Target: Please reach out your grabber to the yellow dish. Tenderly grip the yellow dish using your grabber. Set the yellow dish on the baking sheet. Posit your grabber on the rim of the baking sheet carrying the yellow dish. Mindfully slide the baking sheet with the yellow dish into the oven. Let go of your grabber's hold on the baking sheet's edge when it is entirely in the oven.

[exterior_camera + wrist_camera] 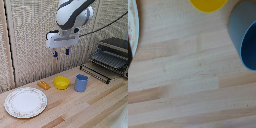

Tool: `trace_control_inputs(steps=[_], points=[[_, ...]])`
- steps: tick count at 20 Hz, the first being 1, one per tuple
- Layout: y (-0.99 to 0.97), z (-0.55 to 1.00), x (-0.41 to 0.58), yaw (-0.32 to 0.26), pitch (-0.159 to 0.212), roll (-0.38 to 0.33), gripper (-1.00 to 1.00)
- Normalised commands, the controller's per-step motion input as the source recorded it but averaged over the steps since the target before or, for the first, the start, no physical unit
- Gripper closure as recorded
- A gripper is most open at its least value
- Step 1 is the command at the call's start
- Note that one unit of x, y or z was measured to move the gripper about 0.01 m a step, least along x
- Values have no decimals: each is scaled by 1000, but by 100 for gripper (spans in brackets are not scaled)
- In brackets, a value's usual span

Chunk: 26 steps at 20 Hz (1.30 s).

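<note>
The yellow dish (62, 82) is a small round bowl standing on the wooden table, between an orange block and a blue cup. Part of its rim shows in the wrist view as the yellow dish (208, 4). My grabber (61, 52) hangs well above the dish, its two short fingers pointing down, apart, with nothing between them. The oven (113, 54) stands at the exterior view's right with its front open. The baking sheet (99, 69) sticks out of the oven's front as a dark wire rack. The dark edge of one finger shows at the left of the wrist view.
A blue cup (81, 83) stands just to the right of the dish and shows in the wrist view as the cup (245, 36). A small orange block (43, 85) lies to the dish's left. A large white patterned plate (25, 102) sits at the front left.
</note>
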Motion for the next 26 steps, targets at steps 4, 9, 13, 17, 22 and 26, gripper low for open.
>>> trace_control_inputs(steps=[4,9,13,17,22,26], points=[[-434,-182,510,-25,45,52,-100],[-534,-239,508,0,61,56,-100],[-420,-229,233,0,114,5,-100],[-352,-328,112,4,108,0,-100],[-333,-390,215,10,81,0,-100],[-336,-392,329,47,40,13,-100]])
